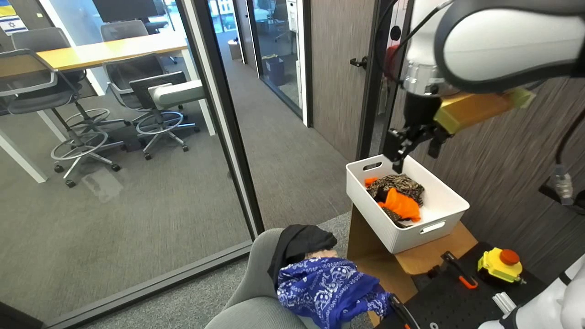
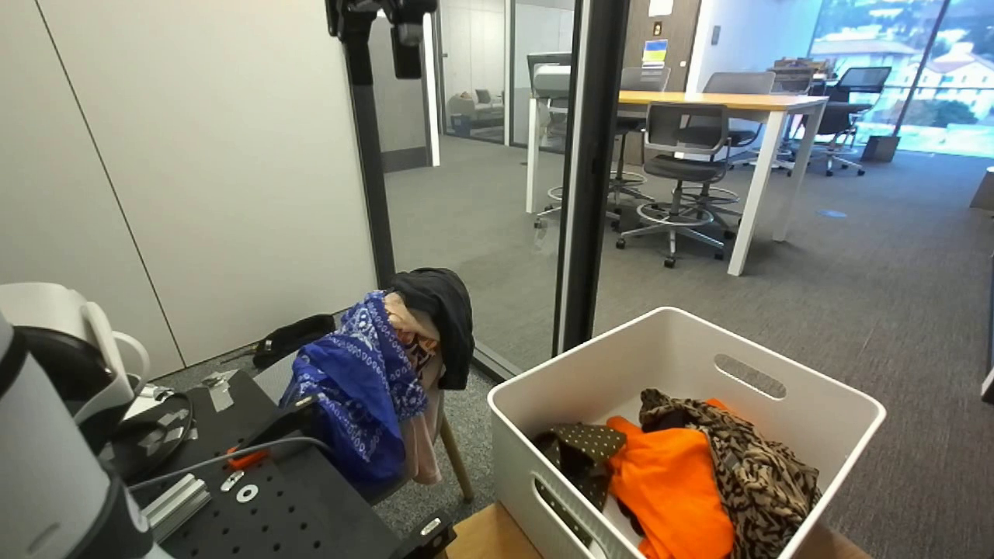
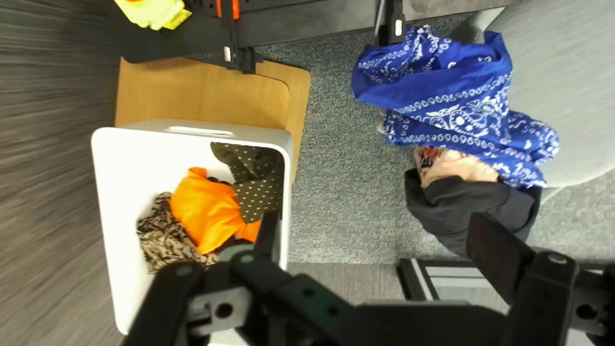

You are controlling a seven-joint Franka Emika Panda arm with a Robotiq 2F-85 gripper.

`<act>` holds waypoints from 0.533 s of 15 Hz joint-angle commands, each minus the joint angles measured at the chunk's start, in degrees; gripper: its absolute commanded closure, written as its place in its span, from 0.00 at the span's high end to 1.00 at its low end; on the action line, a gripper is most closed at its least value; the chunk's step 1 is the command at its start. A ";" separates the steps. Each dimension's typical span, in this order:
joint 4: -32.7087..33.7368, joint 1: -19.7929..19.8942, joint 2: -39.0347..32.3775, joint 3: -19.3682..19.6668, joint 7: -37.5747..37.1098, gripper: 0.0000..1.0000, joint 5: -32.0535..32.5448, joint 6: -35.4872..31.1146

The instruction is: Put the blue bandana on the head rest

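Observation:
The blue bandana (image 1: 331, 290) with white paisley print lies bunched and draped on a grey chair (image 1: 260, 269). It also shows in an exterior view (image 2: 353, 396) and at the upper right of the wrist view (image 3: 451, 101). It hangs beside a black cloth (image 1: 304, 242) and a pale peach cloth (image 2: 411, 322) on the chair's back, the only head rest-like part I see, mostly covered. My gripper (image 3: 375, 233) is open and empty. It is high above the scene, near the white bin's far end in an exterior view (image 1: 415, 157), well apart from the bandana.
A white bin (image 1: 443, 196) holds an orange cloth (image 1: 402, 203), a leopard-print cloth (image 2: 769, 466) and a dotted dark cloth (image 3: 257, 192). It stands on a wooden stand (image 3: 202, 91). A black perforated table (image 2: 272, 497) adjoins. A glass partition frame (image 1: 224, 114) stands behind the chair.

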State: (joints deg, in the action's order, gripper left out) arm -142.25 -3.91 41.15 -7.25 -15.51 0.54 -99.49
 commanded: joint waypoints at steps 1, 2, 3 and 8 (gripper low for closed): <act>-2.24 4.99 12.76 4.21 0.93 1.00 2.38 5.27; -2.34 6.26 15.48 6.14 2.56 1.00 3.07 6.93; -2.34 7.11 17.52 9.20 5.29 1.00 2.86 8.33; -1.14 10.75 21.51 18.45 13.55 1.00 2.72 10.89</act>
State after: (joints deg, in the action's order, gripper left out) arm -143.39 5.34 60.62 7.81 -6.12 3.34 -89.26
